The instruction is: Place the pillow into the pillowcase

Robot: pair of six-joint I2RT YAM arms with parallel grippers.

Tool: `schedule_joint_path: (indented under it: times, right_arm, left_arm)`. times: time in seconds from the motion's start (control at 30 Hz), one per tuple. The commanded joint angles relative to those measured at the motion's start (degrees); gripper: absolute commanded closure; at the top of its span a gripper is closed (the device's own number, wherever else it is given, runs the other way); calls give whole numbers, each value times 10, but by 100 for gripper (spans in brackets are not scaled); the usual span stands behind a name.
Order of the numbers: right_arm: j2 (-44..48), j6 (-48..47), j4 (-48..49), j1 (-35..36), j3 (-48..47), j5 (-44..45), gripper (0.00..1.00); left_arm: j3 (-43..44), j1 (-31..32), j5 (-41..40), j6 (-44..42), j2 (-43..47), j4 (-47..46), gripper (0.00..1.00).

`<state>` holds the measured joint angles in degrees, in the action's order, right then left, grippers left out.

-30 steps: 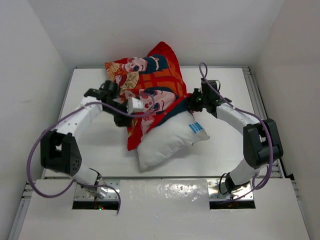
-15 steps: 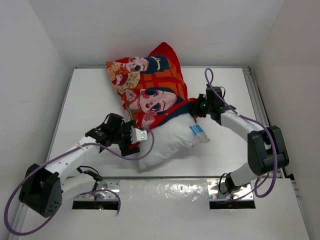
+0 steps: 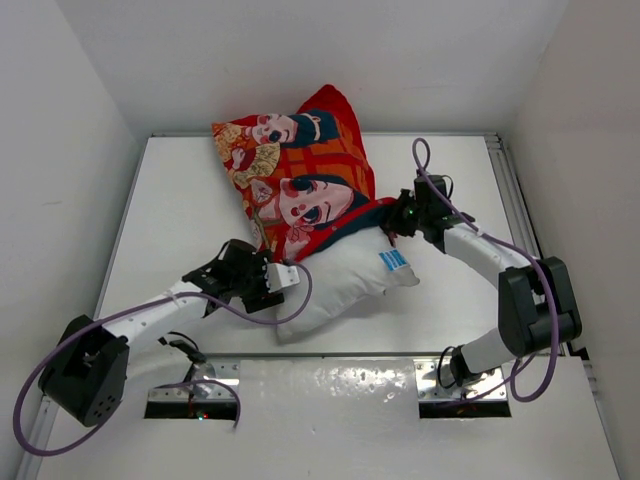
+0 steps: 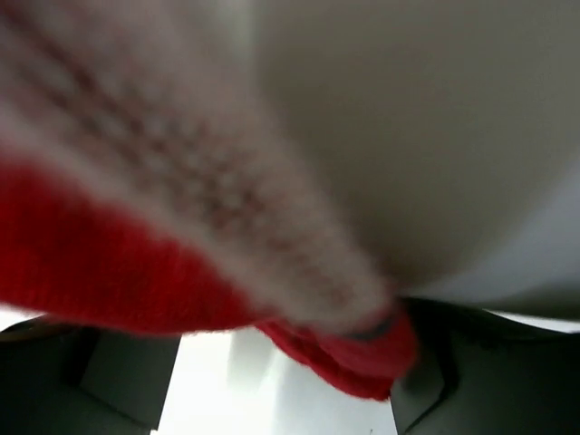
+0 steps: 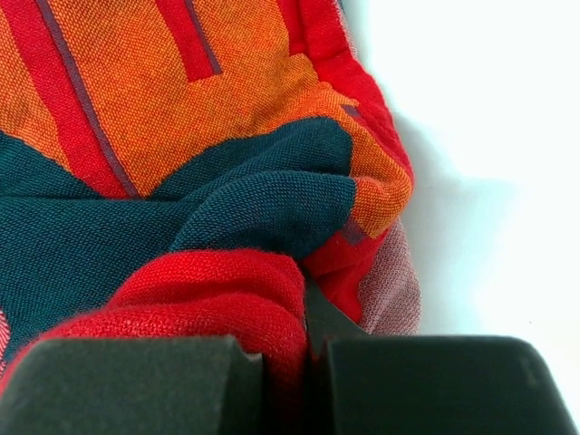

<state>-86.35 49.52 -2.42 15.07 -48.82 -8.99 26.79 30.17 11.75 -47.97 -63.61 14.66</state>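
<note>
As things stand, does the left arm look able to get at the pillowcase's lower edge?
Probably yes. The left arm has its jaws open right at the pillowcase, whose red edge lies between them in the wrist view. Nothing blocks it, though the pillow bulges close beside.

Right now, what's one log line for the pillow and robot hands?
pillow: near end sticking out | pillowcase: covers far end | left gripper: open by hem | right gripper: shut on pillowcase
</note>
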Motion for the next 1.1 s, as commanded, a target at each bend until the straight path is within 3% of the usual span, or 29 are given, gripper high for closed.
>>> schedule_joint_path:
  times: [0.0,0.03,0.13,0.17,0.23,0.33,0.4,0.5,0.53,0.57,0.6,0.67,0.77,0.87,0.9,1.0,1.07]
  right_arm:
    - [15,-4,-14,-7,0,8,100]
    - [15,-5,-14,-7,0,8,100]
    - [9,-6,-12,-9,-4,6,100]
    - [7,-6,-11,-10,-5,6,100]
    - [4,-11,-15,-13,-11,-1,100]
    - [10,-40,-44,-26,-31,-3,100]
    - [14,-75,-65,-48,-51,-7,100]
    - [14,-128,-170,-92,-157,-44,100]
    - [9,-141,-197,-114,-240,-64,100]
    - [-1,-165,-218,-122,-285,-73,100]
    - [-7,-175,-251,-130,-374,-82,100]
    - [-20,-187,-266,-148,-458,-110,100]
    - [-17,-145,-182,-186,-560,-155,100]
    - [13,-46,-51,-217,-567,-173,100]
    - [21,-19,52,-221,-549,-167,100]
    - [40,60,198,-246,-530,-123,100]
    - [36,95,231,-254,-540,-107,100]
  left_arm:
    - [7,-18,-16,-4,15,-9,26]
    - [5,-20,-12,0,23,-14,27]
    - [-15,-20,-1,9,50,-64,46]
    - [-14,-19,9,10,51,-74,68]
    - [4,-14,9,32,48,-102,100]
    - [92,-38,19,74,29,-95,100]
    - [197,-79,50,106,17,-60,100]
    - [343,-162,114,170,2,-41,100]
    - [379,-185,124,195,-4,-45,100]
    - [443,-224,131,210,-9,-62,100]
    - [469,-243,129,229,-19,-125,100]
    - [516,-300,110,287,-30,-225,100]
    - [564,-355,108,355,-48,-422,100]
    - [586,-347,100,347,-56,-521,100]
    - [592,-340,91,337,-58,-540,100]
    - [644,-317,72,274,-83,-568,100]
    - [688,-310,71,252,-101,-561,100]
